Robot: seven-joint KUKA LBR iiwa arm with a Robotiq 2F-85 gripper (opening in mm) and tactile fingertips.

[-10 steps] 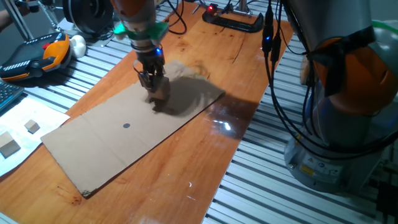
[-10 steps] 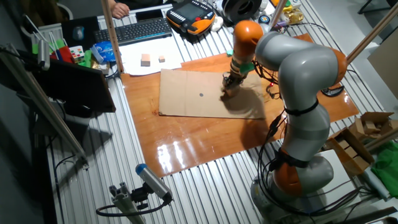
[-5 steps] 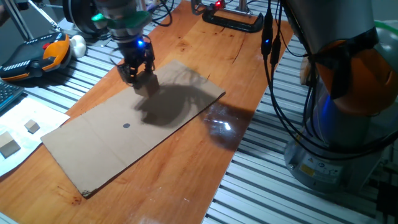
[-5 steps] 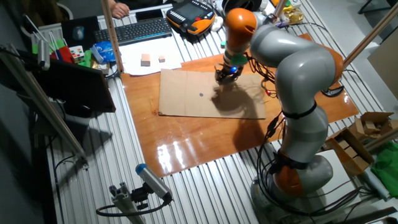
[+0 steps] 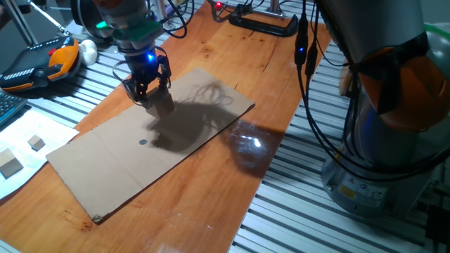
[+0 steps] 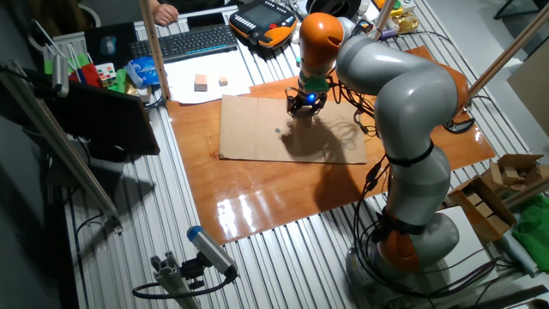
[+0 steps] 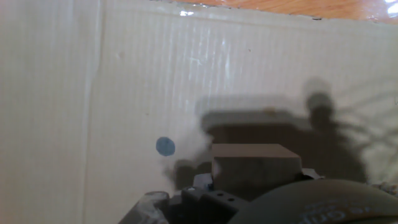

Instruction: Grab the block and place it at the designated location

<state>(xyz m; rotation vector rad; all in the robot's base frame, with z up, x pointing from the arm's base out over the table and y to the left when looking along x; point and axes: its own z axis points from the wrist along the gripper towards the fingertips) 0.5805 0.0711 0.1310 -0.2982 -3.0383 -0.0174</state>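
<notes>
My gripper (image 5: 156, 99) is shut on the block (image 5: 161, 105), a light-tan wooden cube, and holds it a little above the brown cardboard sheet (image 5: 112, 169). The designated location, a small dark dot (image 5: 143, 142), lies on the sheet to the front left of the block. In the other fixed view the gripper (image 6: 303, 107) hangs over the sheet's far edge, right of the dot (image 6: 278, 131). In the hand view the block (image 7: 255, 163) sits between my fingers, with the dot (image 7: 165, 146) to its left.
Two other wooden cubes (image 5: 10, 166) (image 5: 36, 143) lie on white paper at the left. A teach pendant (image 5: 42, 62) and a keyboard (image 6: 196, 40) lie beyond the table. A black clamp (image 5: 264, 24) stands at the wooden table's far edge. Cables (image 5: 309, 105) hang at the right.
My gripper has lifted the block off the sheet and carried it left, toward the dot's side. Its shadow on the cardboard has moved with it.
</notes>
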